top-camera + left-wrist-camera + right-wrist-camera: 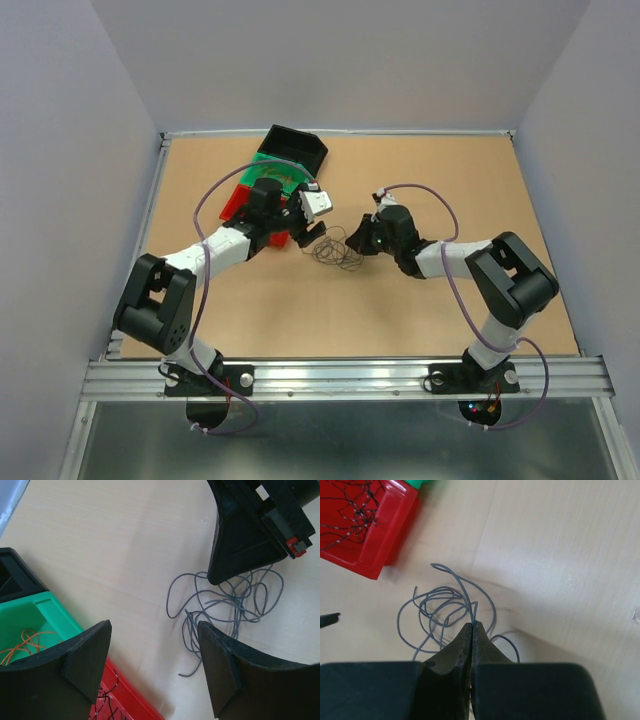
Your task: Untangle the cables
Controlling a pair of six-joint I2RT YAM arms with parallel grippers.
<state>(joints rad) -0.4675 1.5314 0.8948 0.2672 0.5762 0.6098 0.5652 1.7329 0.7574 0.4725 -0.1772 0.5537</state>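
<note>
A dark grey cable [336,251] lies in loose loops on the wooden table between my two grippers. My right gripper [472,625] is shut on a strand of this grey cable [438,611], its tips down at the clump's edge [357,245]. My left gripper [155,652] hangs open just left of the grey loops [225,602], nothing between its fingers [88,659]; the top view shows it [303,228] beside the bins. A reddish-orange cable [24,644] lies in the green bin [47,611]. A dark cable [351,508] fills the red bin [390,527].
Black bin [291,147], green bin [276,172] and red bin [234,202] stand in a row at the back left, right under my left arm. The right gripper's body [245,540] looms over the loops in the left wrist view.
</note>
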